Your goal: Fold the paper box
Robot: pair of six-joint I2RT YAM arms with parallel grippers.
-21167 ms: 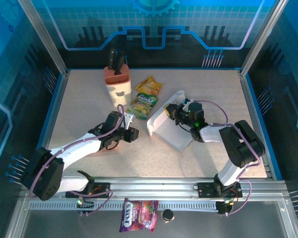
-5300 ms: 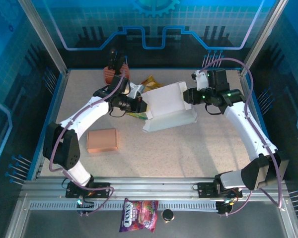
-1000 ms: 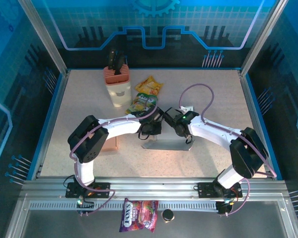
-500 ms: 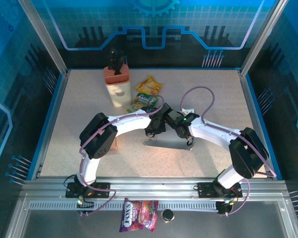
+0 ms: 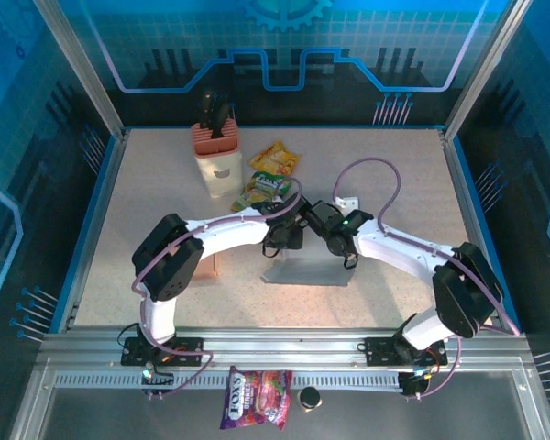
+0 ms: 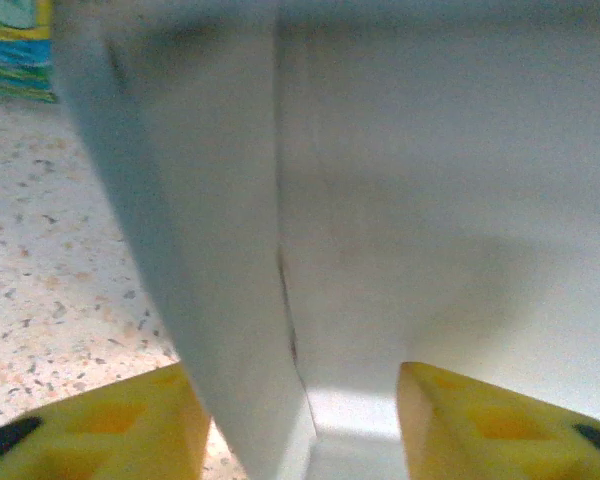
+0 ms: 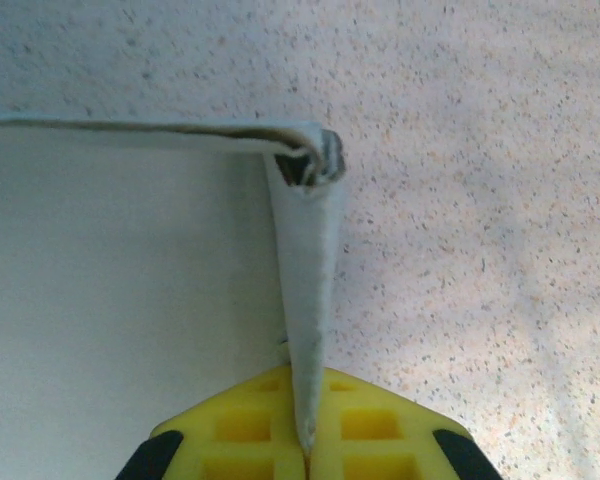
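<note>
right fingers (image 7: 242, 425) clenched on the paper box (image 7: 130, 290) flap to pin the fold upright; left fingers (image 6: 110, 420) spread apart, straddling the left wall, not pinching.

- This is a robotics lab test cell. A speckled worktop (image 5: 394, 183) is fenced in by aluminium frame posts (image 5: 80, 66) and blue see-through panels (image 5: 284, 55) printed with gear and circuit patterns.
- A cabled left arm (image 5: 220, 234) and right arm (image 5: 403, 250) are bolted to a slotted metal rail (image 5: 284, 353) at the near edge.
- A knife block (image 5: 217, 156) and snack packets (image 5: 273, 170) sit on the worktop.
</note>
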